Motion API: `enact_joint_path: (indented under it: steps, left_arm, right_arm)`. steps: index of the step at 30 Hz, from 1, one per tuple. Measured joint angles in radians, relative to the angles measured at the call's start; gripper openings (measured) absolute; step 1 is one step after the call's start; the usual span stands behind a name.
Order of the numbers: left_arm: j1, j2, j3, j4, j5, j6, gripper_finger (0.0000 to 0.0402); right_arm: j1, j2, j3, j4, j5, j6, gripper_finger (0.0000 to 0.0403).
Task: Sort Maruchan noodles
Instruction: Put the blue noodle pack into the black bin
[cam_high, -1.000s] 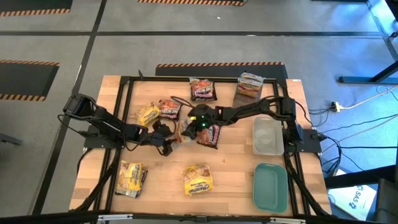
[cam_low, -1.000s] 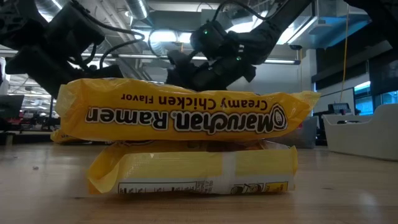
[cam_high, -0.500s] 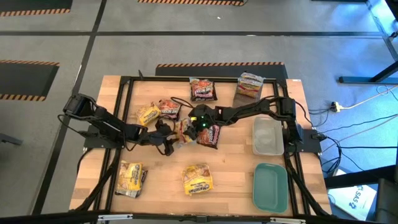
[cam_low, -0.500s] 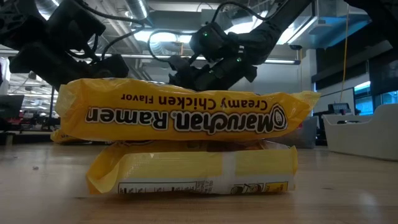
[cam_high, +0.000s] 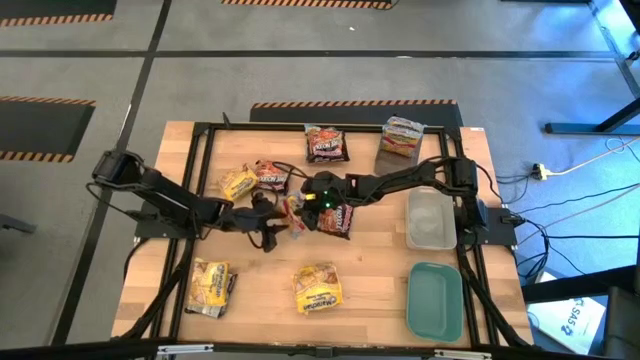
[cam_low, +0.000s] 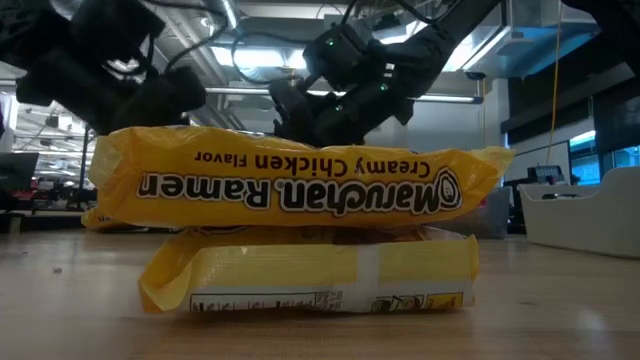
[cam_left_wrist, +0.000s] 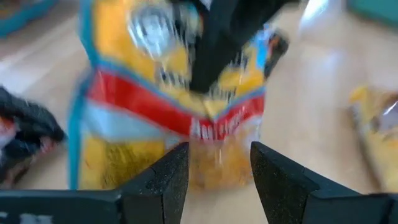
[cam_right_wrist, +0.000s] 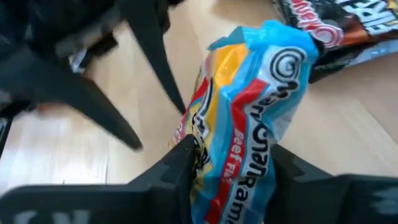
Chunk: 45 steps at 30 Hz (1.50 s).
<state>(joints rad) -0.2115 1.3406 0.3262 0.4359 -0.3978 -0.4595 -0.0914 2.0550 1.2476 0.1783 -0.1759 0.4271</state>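
near edge: yellow creamy chicken packets (cam_low: 300, 185) stacked on the table (cam_high: 370, 290) | centre: right gripper (cam_right_wrist: 227, 168) pinching a blue-yellow-red beef packet (cam_right_wrist: 249, 118), lifted off the wood | left gripper (cam_left_wrist: 214, 171) fingers spread, facing that packet | far: dark packet (cam_high: 326, 143)

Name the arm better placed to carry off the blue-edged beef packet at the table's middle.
Right. The right gripper is shut on the beef packet, its fingers on both sides. The left gripper is open just in front of it, so it would first need to close.
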Motion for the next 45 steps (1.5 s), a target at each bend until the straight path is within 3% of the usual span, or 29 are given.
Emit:
enact_joint_path:
  steps: [6,12,18,26,31,38,45]
  left_arm:
    - [0.0,-0.125,0.0,-0.093,0.052,0.0,0.0164]
    - [0.0,-0.215,0.0,-0.129,0.074,-0.006,0.0164]
    - [0.0,-0.242,0.0,-0.129,0.074,-0.008,0.0164]
    - [0.0,-0.242,0.0,-0.129,0.045,-0.031,0.0164]
    - [0.002,-0.242,0.0,-0.118,0.013,-0.031,0.0164]
    - [0.008,-0.242,0.0,-0.102,-0.002,-0.031,0.0164]
    - [0.018,-0.242,0.0,-0.087,-0.016,-0.057,0.0164]
  right_arm:
    - [0.0,-0.052,-0.004,-0.062,-0.007,-0.138,0.0108]
    - [0.0,-0.142,-0.004,-0.165,0.056,-0.287,0.0104]
    - [0.0,-0.243,-0.006,-0.248,0.08,-0.363,0.0098]
    - [-0.024,-0.469,-0.004,-0.446,0.106,-0.415,0.0098]
    - [-0.115,-0.614,-0.037,-0.615,0.13,-0.46,0.01]
    - [-0.334,-0.771,-0.077,-0.874,0.142,-0.577,0.0101]
    - [-0.576,-0.827,-0.115,-0.946,0.159,-0.764,0.0098]
